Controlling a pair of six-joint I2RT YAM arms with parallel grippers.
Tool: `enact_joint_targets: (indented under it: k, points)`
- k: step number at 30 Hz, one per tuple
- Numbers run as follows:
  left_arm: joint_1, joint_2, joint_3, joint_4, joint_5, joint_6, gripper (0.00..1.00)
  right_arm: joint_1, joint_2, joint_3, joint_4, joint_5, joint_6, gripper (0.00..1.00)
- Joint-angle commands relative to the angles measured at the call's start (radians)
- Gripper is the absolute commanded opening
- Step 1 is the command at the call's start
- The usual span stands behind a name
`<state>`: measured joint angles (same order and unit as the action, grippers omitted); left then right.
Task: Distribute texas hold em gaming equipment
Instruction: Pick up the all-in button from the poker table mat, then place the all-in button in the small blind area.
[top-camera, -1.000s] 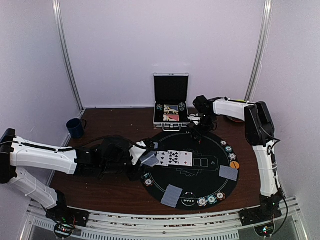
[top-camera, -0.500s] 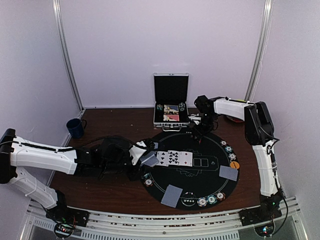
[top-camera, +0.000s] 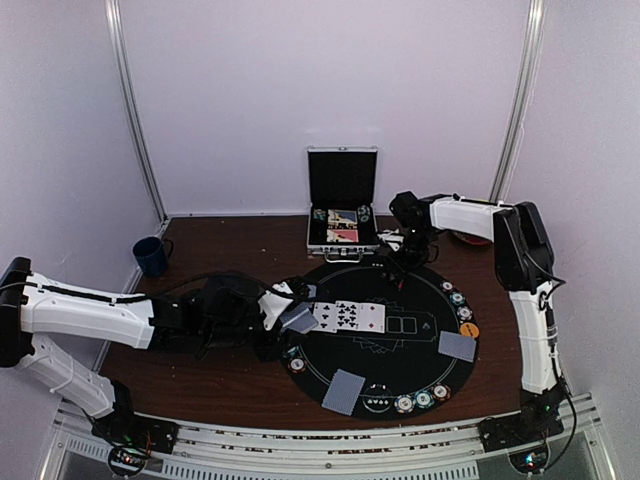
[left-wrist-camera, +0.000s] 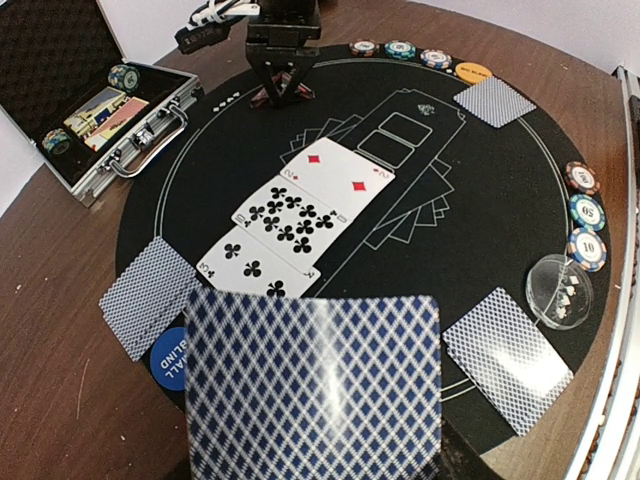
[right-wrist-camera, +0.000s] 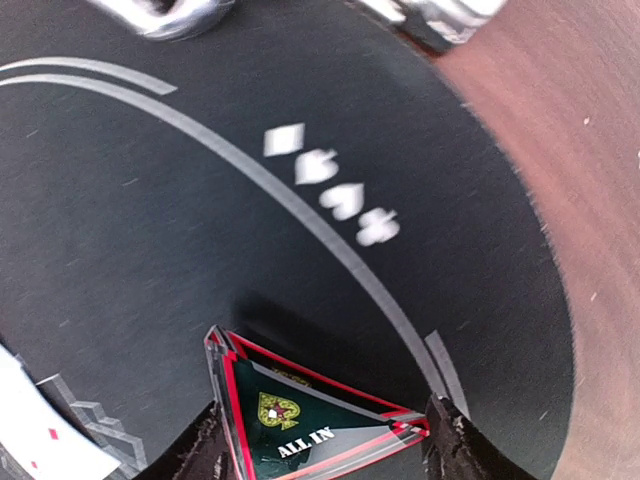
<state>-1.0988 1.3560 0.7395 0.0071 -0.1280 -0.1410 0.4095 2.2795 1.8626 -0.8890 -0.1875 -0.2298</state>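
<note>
My left gripper (top-camera: 297, 318) is shut on a deck of blue-backed playing cards (left-wrist-camera: 315, 385) at the mat's left edge; the deck hides its fingers. Three face-up cards (left-wrist-camera: 290, 225) lie in a row at the mat's centre. Face-down cards (left-wrist-camera: 148, 295) lie at the mat's edge, with more (left-wrist-camera: 506, 358) to the right. My right gripper (right-wrist-camera: 325, 445) is at the mat's far side, its fingers pressed against both ends of a triangular ALL IN marker (right-wrist-camera: 290, 400), tilted above its shadow. Striped chips (left-wrist-camera: 585, 215) and a blue button (left-wrist-camera: 170, 357) sit on the rim.
The round black mat (top-camera: 420, 320) covers the middle of the brown table. An open silver case (top-camera: 342, 205) stands behind it, close to the right gripper. A dark blue mug (top-camera: 151, 256) is at the far left. An orange button (left-wrist-camera: 473, 71) lies beside further chips (left-wrist-camera: 400, 49).
The right gripper's jaws have narrowed onto the triangular marker and its arm has shifted slightly. The left arm and its deck have not moved.
</note>
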Motion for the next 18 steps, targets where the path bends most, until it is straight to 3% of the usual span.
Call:
enact_joint_targets:
  k: [1,7,18]
  points:
    - [-0.001,-0.001,0.006,0.058,-0.01,-0.003,0.53,0.076,-0.13,-0.046,0.007,-0.024,0.027,0.49]
    - [-0.001,-0.007,0.006,0.058,-0.007,-0.003,0.53,0.208,-0.156,-0.058,0.031,-0.035,0.058,0.49]
    - [-0.001,-0.019,0.003,0.056,-0.007,-0.004,0.53,0.381,-0.061,0.05,0.037,-0.087,0.096,0.48]
